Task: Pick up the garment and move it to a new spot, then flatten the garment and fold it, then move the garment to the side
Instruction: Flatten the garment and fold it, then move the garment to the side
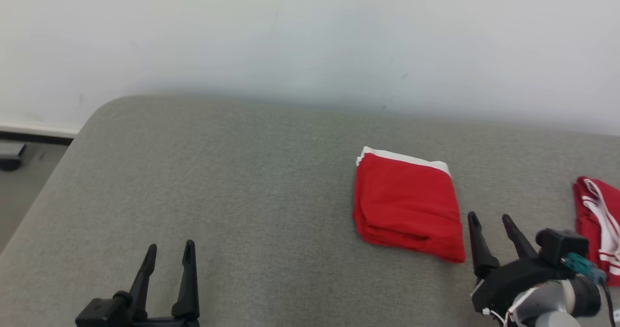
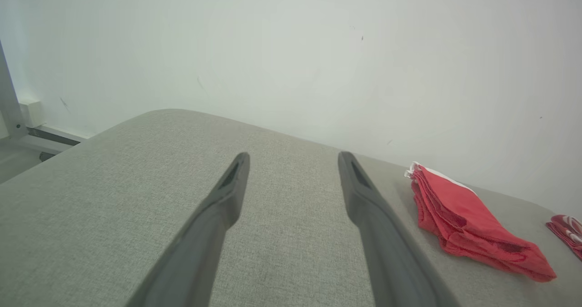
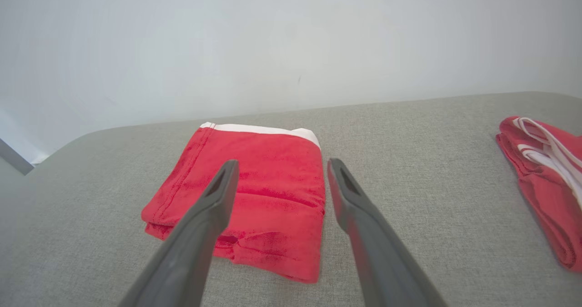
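The garment (image 1: 407,203) is red with a white band along its far edge, folded into a thick rectangle on the grey cushioned surface (image 1: 242,196). It also lies at the right in the left wrist view (image 2: 468,218) and just beyond the fingers in the right wrist view (image 3: 254,211). My right gripper (image 1: 489,222) is open with nothing between its fingers, a little to the right of the garment's near corner and apart from it. My left gripper (image 1: 170,250) stands open and empty at the lower left, far from the garment.
A second red garment with white stripes (image 1: 598,225) lies at the right edge of the surface, also in the right wrist view (image 3: 545,175). A pale wall (image 1: 310,41) runs behind. The surface's rounded left edge drops to the floor (image 1: 24,181).
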